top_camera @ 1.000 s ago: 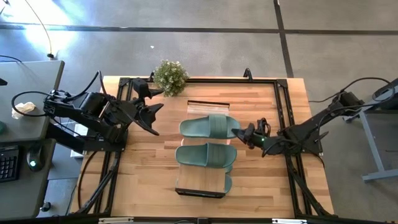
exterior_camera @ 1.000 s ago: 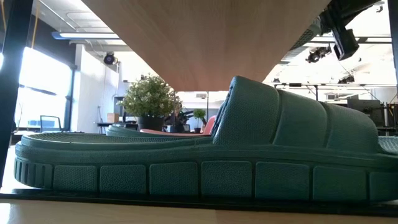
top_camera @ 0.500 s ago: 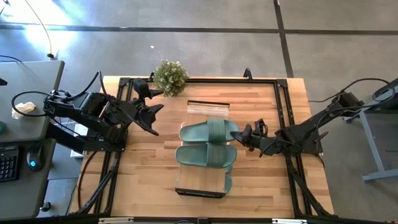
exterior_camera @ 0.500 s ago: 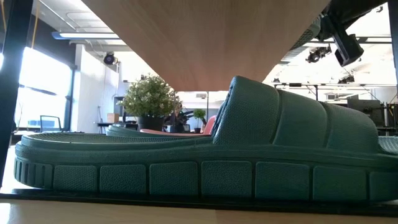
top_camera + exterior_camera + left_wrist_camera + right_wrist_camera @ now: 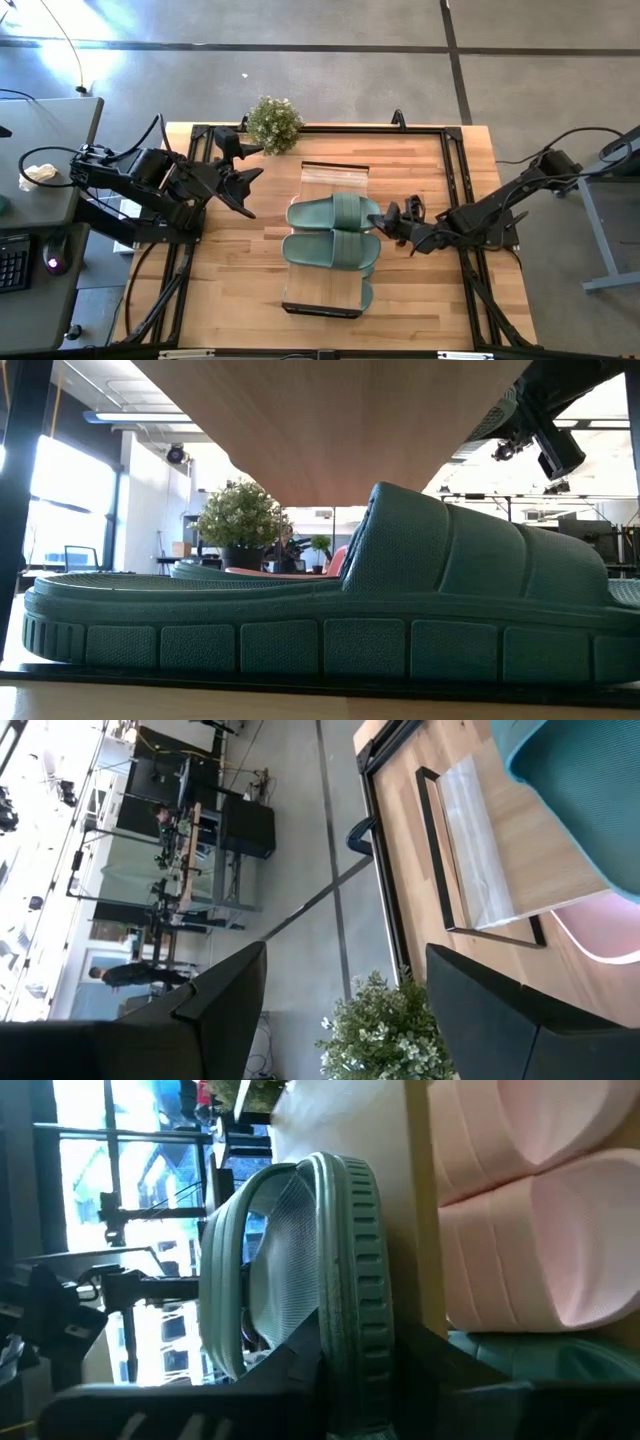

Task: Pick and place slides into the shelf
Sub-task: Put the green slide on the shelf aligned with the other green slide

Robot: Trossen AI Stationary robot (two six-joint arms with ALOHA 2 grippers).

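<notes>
The shelf [image 5: 335,176] stands in the middle of the table. Two sage-green slides lie side by side across its top plank: a far one [image 5: 333,212] and a near one [image 5: 332,250]. The edge of another green slide [image 5: 366,296] peeks out from a lower level. Pink slides [image 5: 520,1200] sit on a tier below. My right gripper [image 5: 384,219] is at the far slide's right end, opening to let go of it. My left gripper [image 5: 245,186] hangs open above the table's left part, holding nothing. My right gripper is releasing the far green slide's end that faces the table's right [image 5: 355,1335], beside the strap. One finger [image 5: 290,1375] is on the footbed side and the other [image 5: 450,1370] on the sole side. The fingers come from the right, slanting slightly down, along the slide. Its sole lies on the top plank [image 5: 415,1230].
A potted plant [image 5: 273,123] stands at the table's far edge, left of the shelf. The black frame [image 5: 455,150] runs around the tabletop. Bare wood lies to the left and right of the shelf. A desk with a keyboard [image 5: 12,262] stands beyond the table's left edge.
My right gripper has sunk a little with the far green slide's end. The slide has shifted slightly leftward along the top plank.
</notes>
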